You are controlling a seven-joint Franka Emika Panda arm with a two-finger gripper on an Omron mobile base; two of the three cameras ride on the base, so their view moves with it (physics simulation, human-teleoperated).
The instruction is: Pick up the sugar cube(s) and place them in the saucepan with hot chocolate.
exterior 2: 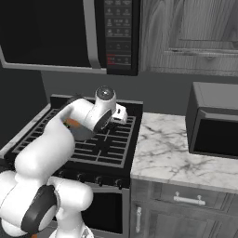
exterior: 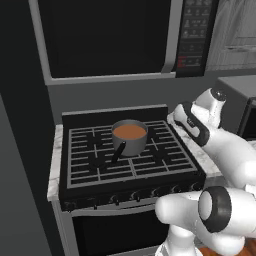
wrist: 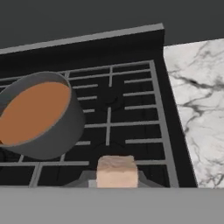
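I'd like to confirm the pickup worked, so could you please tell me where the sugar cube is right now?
In the hand view, the sugar cube sits pinched between the gripper fingers above the stove grate, just right of the saucepan.

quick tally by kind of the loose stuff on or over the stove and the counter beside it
saucepan with hot chocolate: 1
sugar cube, held in the tool: 1
toaster oven on the counter: 1
total: 3
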